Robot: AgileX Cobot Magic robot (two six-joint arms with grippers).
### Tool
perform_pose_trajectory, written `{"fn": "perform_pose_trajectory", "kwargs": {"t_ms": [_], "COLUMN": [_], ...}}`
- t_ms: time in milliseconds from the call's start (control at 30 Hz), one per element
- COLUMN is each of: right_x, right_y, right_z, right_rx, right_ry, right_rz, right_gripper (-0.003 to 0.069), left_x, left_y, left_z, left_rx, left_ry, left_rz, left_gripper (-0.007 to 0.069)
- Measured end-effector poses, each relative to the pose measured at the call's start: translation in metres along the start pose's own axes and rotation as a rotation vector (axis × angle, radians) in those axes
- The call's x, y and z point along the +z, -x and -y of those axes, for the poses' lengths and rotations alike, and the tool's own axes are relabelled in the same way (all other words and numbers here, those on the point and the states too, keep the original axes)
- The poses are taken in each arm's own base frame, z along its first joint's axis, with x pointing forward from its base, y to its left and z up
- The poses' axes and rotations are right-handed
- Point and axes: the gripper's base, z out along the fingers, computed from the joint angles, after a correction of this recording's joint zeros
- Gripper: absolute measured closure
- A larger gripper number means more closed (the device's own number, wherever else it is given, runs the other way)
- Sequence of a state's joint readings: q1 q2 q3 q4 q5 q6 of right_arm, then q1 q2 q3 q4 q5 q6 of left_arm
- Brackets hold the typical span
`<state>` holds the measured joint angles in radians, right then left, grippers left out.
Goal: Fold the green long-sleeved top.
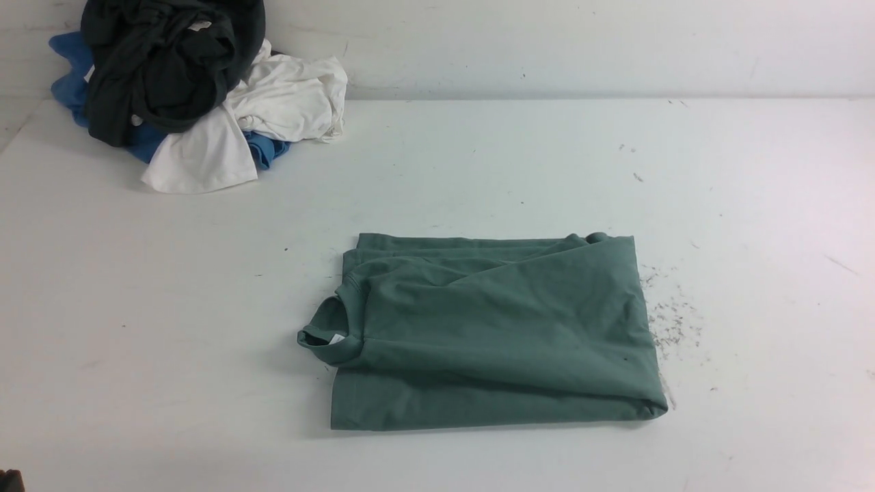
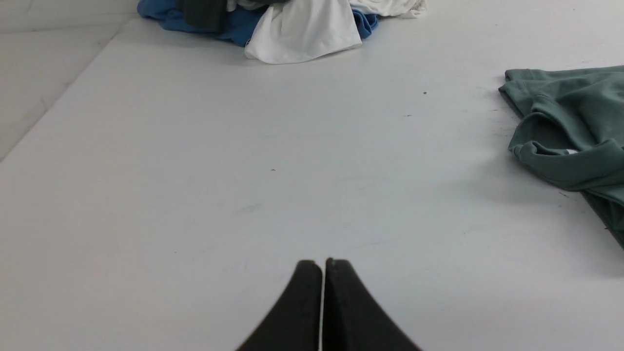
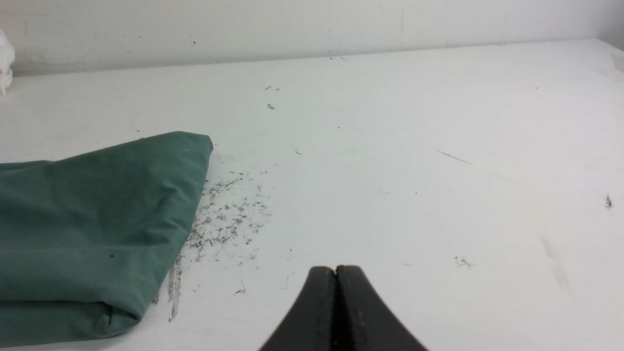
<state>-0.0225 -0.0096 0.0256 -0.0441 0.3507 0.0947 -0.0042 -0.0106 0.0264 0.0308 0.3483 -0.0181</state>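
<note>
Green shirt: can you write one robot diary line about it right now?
green top: folded into a bundle, neck sticking out | left fingers: shut, empty | right fingers: shut, empty

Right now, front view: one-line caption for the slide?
Green long-sleeved top folded into a rough rectangle, collar to the left, garment pile at far left.

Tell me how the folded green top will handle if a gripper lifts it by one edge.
The green top will probably hang floppy, given its soft creases and slumped collar. Its layers seem likely to slide apart or unfold, since they lie loosely stacked with uneven edges. It looks unlikely to roll, lying broad and fairly flat.
</note>
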Motion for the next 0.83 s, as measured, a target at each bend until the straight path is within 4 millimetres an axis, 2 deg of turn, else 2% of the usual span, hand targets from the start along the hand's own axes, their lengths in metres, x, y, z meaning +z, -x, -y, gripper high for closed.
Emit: {"fn": "perform_pose_trajectory", "kwargs": {"t_ms": [833], "right_x": [0.0000], "right_y": [0.0000], "right_z": [0.0000], "right_rx": [0.000], "right_ry": [0.000], "right_rz": [0.000], "right_gripper": [0.0673], "left_x": [0.0000], "left_y": [0.0000], "left_z": [0.0024], "left_rx": [-0.072], "left_ry": [-0.026], "left_rz": [0.000], "left_gripper": [0.0631]}}
